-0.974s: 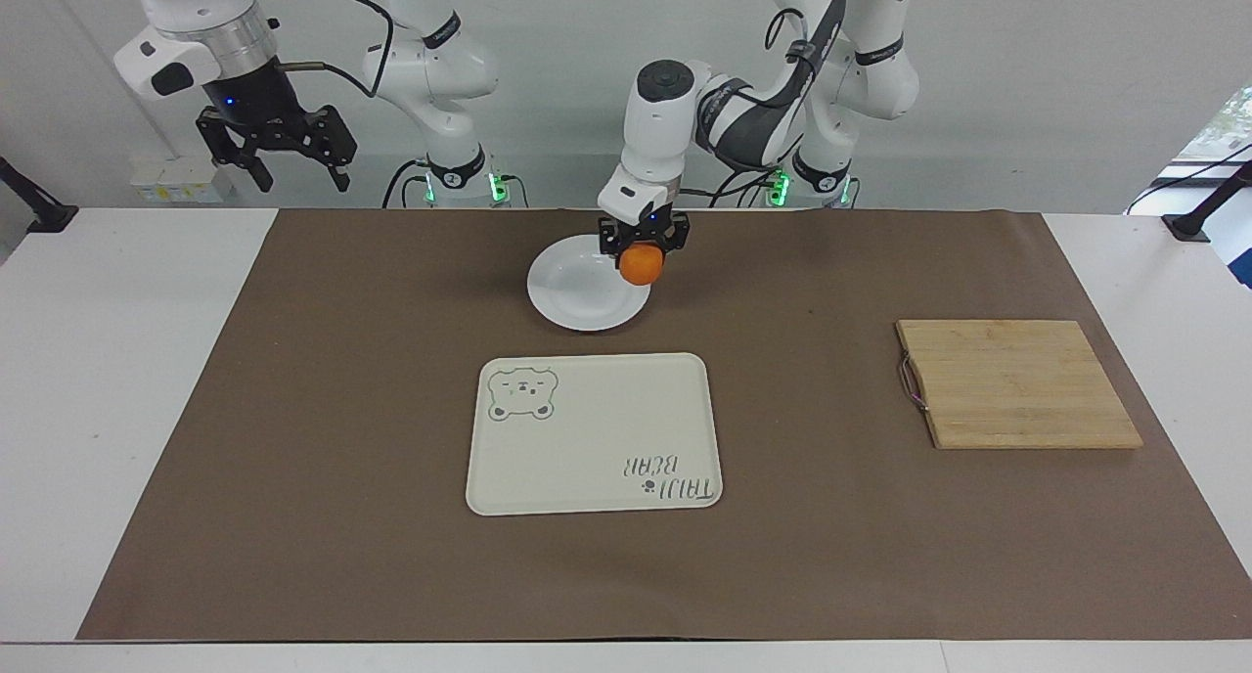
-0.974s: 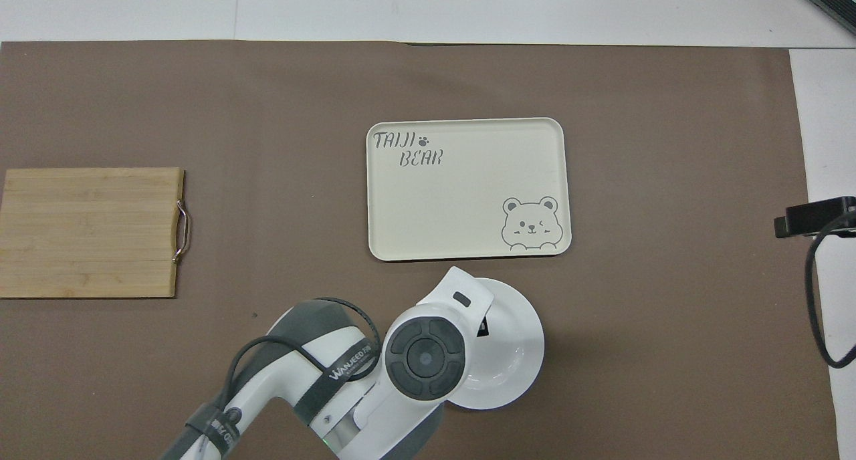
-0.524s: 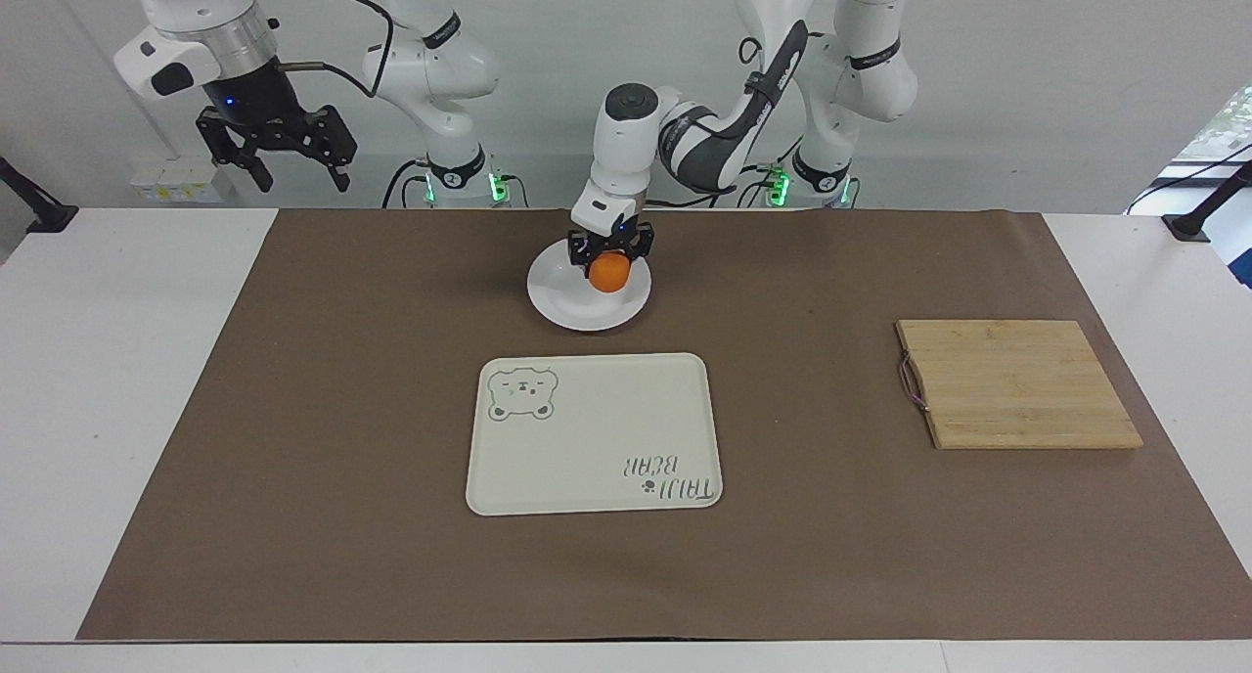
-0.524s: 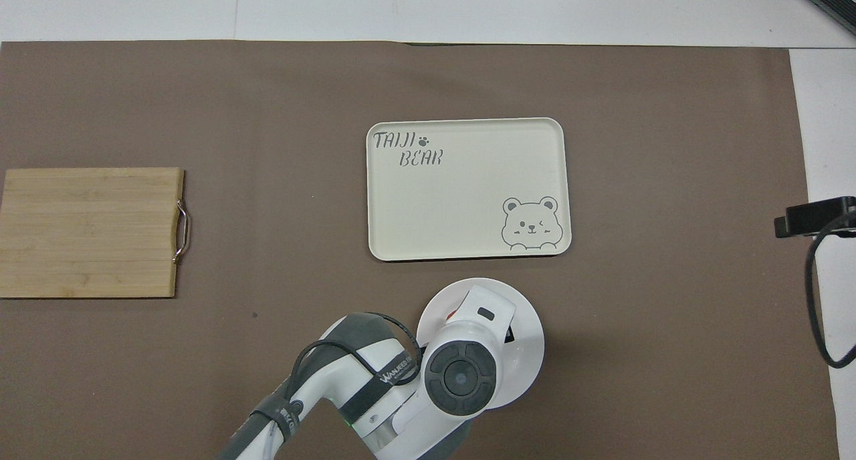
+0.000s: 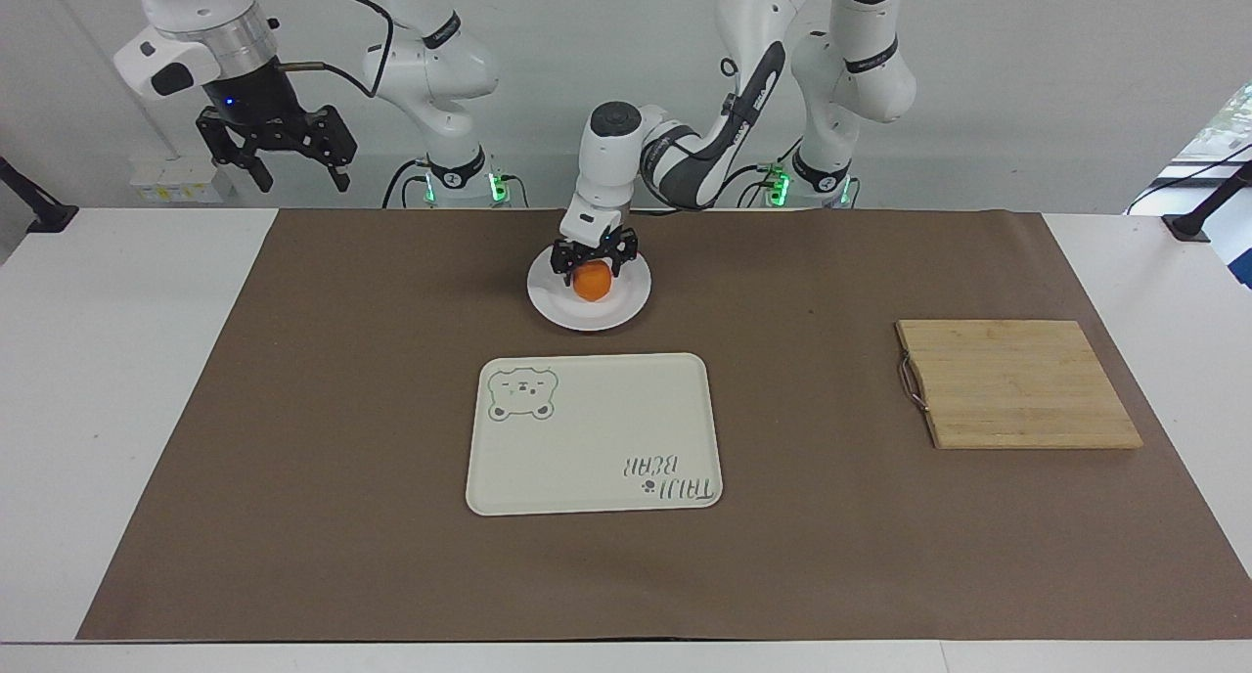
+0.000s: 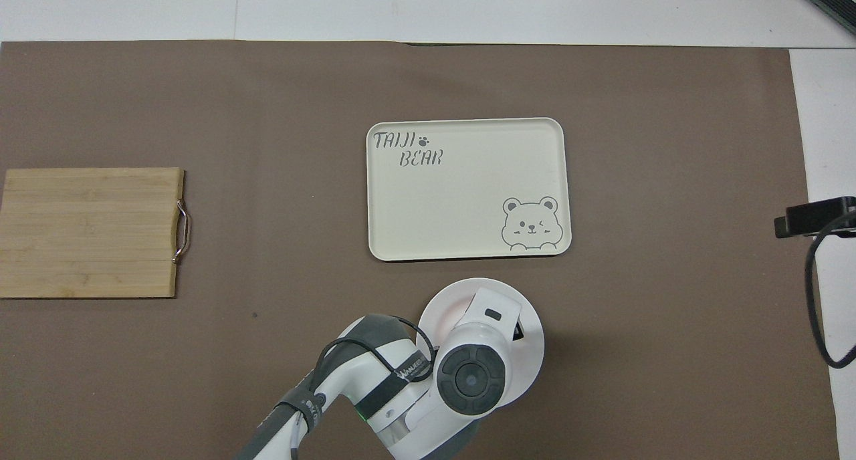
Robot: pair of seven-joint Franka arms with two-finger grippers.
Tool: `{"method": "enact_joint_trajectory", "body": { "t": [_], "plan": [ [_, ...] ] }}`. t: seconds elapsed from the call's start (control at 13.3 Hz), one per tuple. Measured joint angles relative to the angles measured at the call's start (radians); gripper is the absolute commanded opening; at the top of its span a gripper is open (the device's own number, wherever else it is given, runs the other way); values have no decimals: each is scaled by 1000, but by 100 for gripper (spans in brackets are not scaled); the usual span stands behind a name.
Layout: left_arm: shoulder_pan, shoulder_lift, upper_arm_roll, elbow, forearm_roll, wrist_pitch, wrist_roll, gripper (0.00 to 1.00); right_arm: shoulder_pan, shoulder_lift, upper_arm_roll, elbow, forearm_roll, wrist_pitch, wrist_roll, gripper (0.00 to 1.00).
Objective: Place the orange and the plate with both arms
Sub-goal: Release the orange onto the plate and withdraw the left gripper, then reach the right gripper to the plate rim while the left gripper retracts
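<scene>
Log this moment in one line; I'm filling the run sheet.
left claw: open, astride orange | orange: on plate | right claw: open, waiting, raised | tray: bare

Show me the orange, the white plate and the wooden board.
orange [image 5: 592,282]: facing view, middle of the fruit's front.
plate [image 5: 626,311]: facing view, bare rim nearest the tray.
wooden board [image 6: 87,233]: overhead view, middle of its top face.
</scene>
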Motion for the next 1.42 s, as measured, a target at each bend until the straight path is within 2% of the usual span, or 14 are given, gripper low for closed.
{"method": "enact_joint_trajectory", "body": {
  "t": [0.22,0.52,0.75,1.12,1.42],
  "plan": [
    [68,-59,11,23,1,-44,8,100,0,0,0,0,0,0,0,100],
    [230,-133,16,90,1,-159,133,100,0,0,0,0,0,0,0,100],
    [348,-143,19,181,1,-307,295,100,0,0,0,0,0,0,0,100],
    [585,-151,23,297,0,-510,707,100,-1,-1,-4,0,0,0,0,100],
    [709,-153,24,372,1,-623,877,100,0,-14,-1,-25,27,-5,0,100]
  ]
}}
